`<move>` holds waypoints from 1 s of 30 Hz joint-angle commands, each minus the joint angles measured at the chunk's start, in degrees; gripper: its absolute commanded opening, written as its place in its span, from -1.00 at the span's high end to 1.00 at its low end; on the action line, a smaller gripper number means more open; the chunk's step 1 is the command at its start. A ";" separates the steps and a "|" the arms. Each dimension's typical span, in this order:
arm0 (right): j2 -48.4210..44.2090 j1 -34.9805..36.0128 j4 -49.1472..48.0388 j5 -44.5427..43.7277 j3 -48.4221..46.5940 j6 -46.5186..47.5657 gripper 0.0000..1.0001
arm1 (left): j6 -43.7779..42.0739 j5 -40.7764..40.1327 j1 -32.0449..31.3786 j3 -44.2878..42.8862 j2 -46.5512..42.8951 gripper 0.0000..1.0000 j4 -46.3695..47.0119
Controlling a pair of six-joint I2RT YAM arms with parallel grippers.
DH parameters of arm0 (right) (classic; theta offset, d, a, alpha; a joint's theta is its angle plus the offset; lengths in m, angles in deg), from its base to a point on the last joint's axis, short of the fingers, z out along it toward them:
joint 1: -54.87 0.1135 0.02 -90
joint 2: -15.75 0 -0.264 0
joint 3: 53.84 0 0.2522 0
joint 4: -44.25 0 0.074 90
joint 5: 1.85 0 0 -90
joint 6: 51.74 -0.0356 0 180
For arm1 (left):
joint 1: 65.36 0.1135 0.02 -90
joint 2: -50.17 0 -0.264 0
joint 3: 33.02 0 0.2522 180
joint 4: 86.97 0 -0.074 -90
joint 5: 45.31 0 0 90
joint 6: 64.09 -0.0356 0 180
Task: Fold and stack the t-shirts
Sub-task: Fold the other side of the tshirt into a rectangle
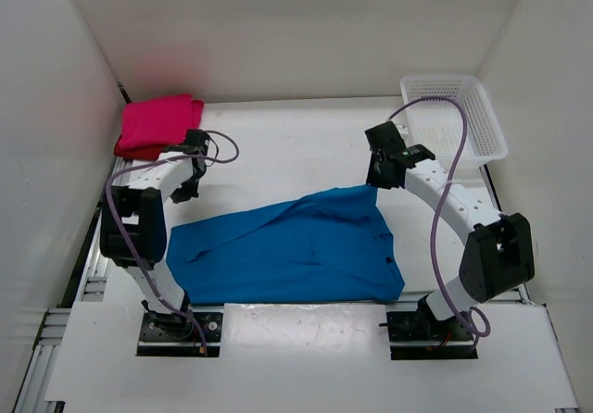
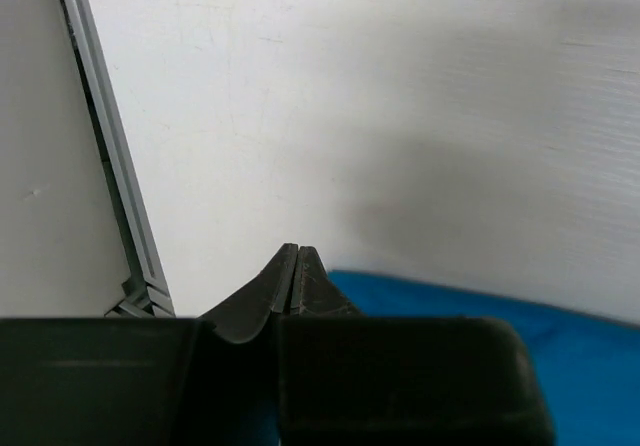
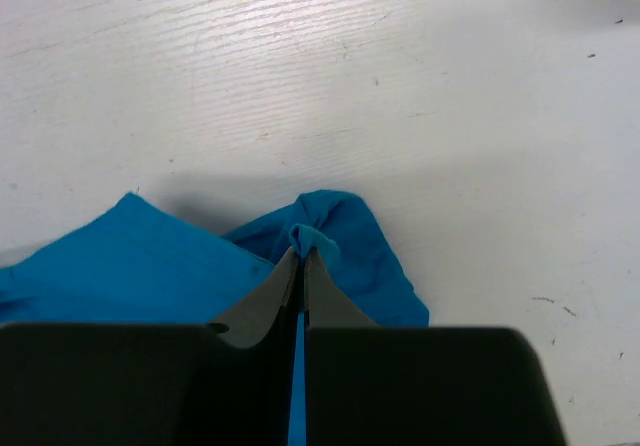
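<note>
The bright blue t-shirt (image 1: pixel 287 251) is lying spread and rumpled across the near middle of the table (image 1: pixel 296 144). Its far right corner is bunching up where the right gripper (image 3: pixel 302 254) is pinching it tight. The left gripper (image 2: pixel 297 253) is hovering just past the shirt's left edge, fingers pressed together on nothing, while the magenta-pink t-shirt (image 1: pixel 159 121) is sitting folded on the dark red t-shirt (image 1: pixel 125 147) in the far left corner.

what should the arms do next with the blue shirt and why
Probably lift the far edge slightly: the right fingers pinch a corner of the blue t-shirt, the left fingers are shut by its left end, and it lies spread open.
</note>
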 commanded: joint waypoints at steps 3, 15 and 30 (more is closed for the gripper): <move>-3.23 0.08 0.78 1.96 0.78 1.15 0.99 | 0.08 3.60 -2.02 0.50 -3.89 0.66 -2.87; -3.24 1.92 -0.44 4.52 3.68 -1.93 0.99 | 0.08 15.70 -4.56 20.97 -22.16 -0.11 -9.85; -3.24 2.46 -2.12 5.13 6.50 -1.93 0.99 | 0.08 7.79 -14.15 30.04 -22.27 -0.08 0.45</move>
